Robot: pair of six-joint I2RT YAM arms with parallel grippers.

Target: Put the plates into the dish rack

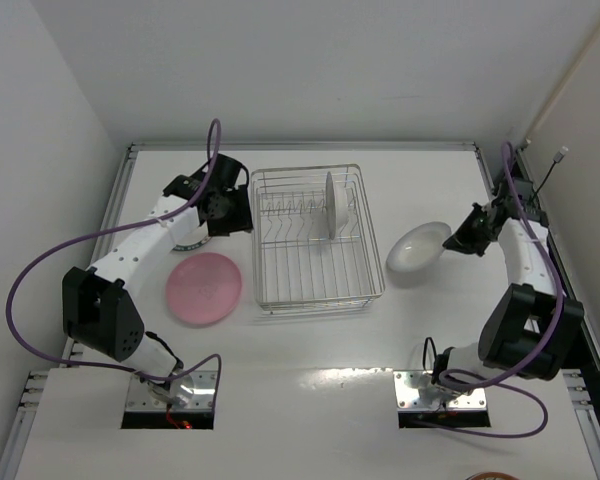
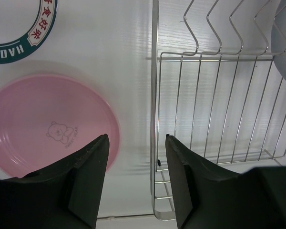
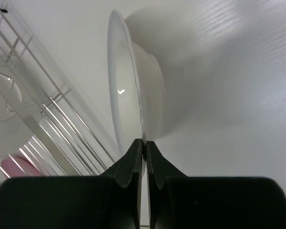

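Right jaws clamp the whitish plate by its rim beside the dish rack; left jaws gape empty. Steer it edge-on between free tines, clear of the racked plate.

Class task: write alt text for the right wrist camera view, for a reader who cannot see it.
The right gripper pinches the rim of a white plate, holding it tipped up on edge over the white table. The wire dish rack runs along the left.
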